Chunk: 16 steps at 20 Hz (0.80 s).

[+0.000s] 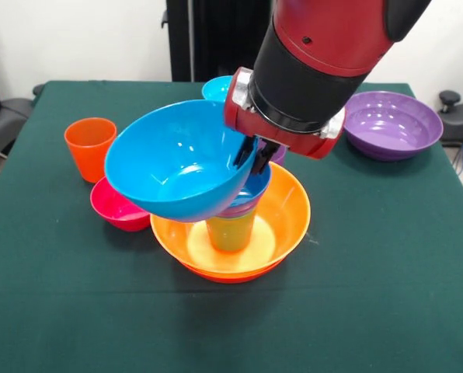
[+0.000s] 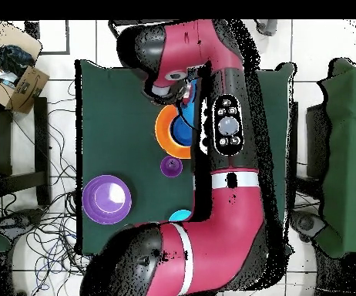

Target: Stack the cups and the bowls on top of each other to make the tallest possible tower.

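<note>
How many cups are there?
3: an orange cup stands beside the magenta bowl, a lime green cup in the yellow-orange bowl, a purple cup behind the arm. Others may be hidden.

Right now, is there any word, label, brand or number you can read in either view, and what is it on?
None can be read.
Control panel on the arm: round buttons only, any markings too small to read.
Cardboard box beside the table: no legible print.
Cups and bowls: plain.
</note>
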Tool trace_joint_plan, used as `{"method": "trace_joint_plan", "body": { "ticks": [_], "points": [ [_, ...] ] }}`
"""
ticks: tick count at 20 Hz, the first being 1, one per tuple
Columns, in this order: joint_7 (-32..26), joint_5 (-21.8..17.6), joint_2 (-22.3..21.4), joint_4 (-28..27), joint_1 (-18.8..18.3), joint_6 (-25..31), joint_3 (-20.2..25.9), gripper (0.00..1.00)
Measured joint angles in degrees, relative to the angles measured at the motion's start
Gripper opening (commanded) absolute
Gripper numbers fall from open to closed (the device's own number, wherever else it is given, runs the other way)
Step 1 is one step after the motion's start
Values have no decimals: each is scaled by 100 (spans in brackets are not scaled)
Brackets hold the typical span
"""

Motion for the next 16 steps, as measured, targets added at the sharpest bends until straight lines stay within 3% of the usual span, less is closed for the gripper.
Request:
{"method": "trace_joint_plan", "body": {
  "ticks": [16],
  "points": [
    [0, 181, 1, -2, 159, 14, -198, 0]
  ]
}}
